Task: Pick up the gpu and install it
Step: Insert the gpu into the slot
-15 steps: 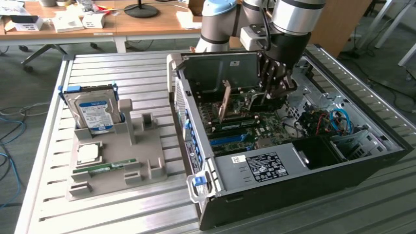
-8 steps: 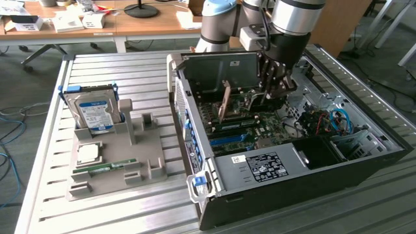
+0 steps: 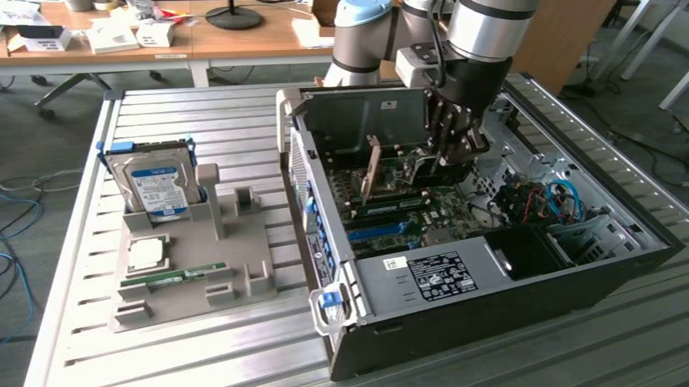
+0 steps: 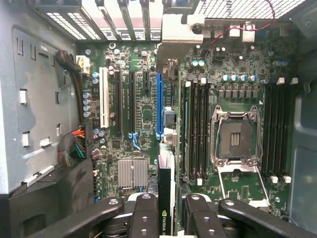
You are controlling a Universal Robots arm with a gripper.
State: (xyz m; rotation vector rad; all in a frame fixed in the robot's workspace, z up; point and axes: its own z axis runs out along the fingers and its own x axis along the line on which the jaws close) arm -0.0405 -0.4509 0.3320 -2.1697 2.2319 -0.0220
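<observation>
gpu [image 3: 373, 171] [image 4: 165, 198] clamped edge-on between fingers of tool [image 3: 450, 149] [image 4: 167, 221], upright inside open computer case [image 3: 485, 318], above motherboard [image 4: 141, 116], near blue slot [image 4: 159, 104].

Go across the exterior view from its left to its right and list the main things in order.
Hard drive standing in the grey holder → gpu, upright inside the open computer case → gripper, closed on the gpu → blue cables inside the case.
</observation>
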